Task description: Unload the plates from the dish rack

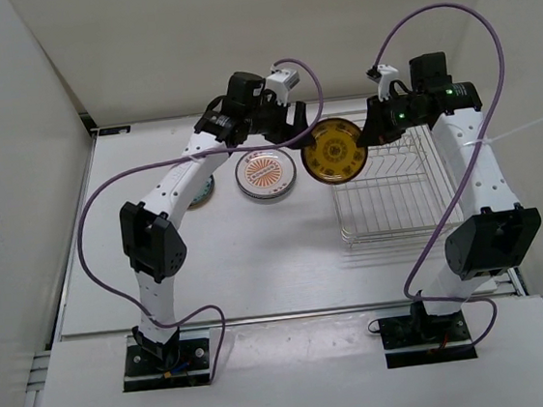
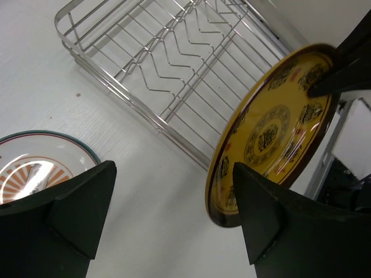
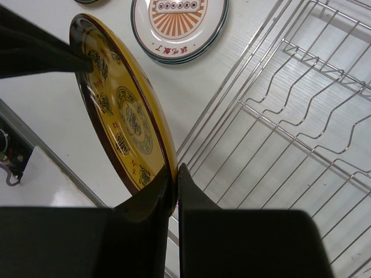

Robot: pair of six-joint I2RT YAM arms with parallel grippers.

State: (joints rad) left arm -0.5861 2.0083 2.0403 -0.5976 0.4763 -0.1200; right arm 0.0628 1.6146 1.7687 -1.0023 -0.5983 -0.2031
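Yellow with brown pattern, one plate (image 1: pixel 334 151) hangs tilted face-up just off the dish rack's (image 1: pixel 398 205) ten-o'clock corner, its rim pinched by the right gripper (image 3: pixel 174 185), likely to lift it clear of the bars. The left gripper (image 2: pixel 173 174) gapes wide at the plate's nine o'clock, apparently awaiting a handover toward the sunburst plate (image 1: pixel 266 174) lying flat beyond.

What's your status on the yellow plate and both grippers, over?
Right fingers shut on yellow plate rim, plate tilted face-up beside rack. Left fingers open at its opposite rim. Sunburst plate flat, left of rack.
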